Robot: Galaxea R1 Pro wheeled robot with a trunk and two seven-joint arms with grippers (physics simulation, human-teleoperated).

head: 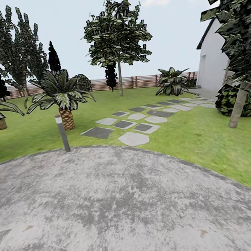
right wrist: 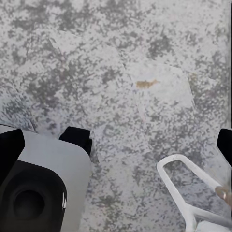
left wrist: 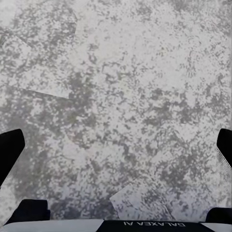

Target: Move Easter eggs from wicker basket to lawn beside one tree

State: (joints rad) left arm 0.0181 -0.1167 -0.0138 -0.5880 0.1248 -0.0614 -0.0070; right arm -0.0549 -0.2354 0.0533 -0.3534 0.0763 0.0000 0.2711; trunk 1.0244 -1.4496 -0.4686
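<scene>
The three Easter eggs and the wicker basket are out of view. I face the garden across the grey patio (head: 109,202), with the lawn (head: 201,134) beyond it. A tree (head: 120,78) with a thin pale trunk and a leafy canopy stands far off by the fence. Another pale trunk (head: 237,107) rises at the right, close to the patio. My left gripper (left wrist: 116,145) hangs open over bare patio stone, its dark fingers (left wrist: 9,150) wide apart. My right gripper (right wrist: 116,145) is open too, also above the patio, with nothing between its fingers (right wrist: 9,145).
A short palm (head: 66,115) and a grey bollard lamp (head: 62,132) stand at the patio's left edge. Stepping slabs (head: 134,138) run across the grass toward a white house wall (head: 213,65). A dark bush (head: 229,100) sits by the right trunk. A brown slat fence (head: 144,81) closes the back.
</scene>
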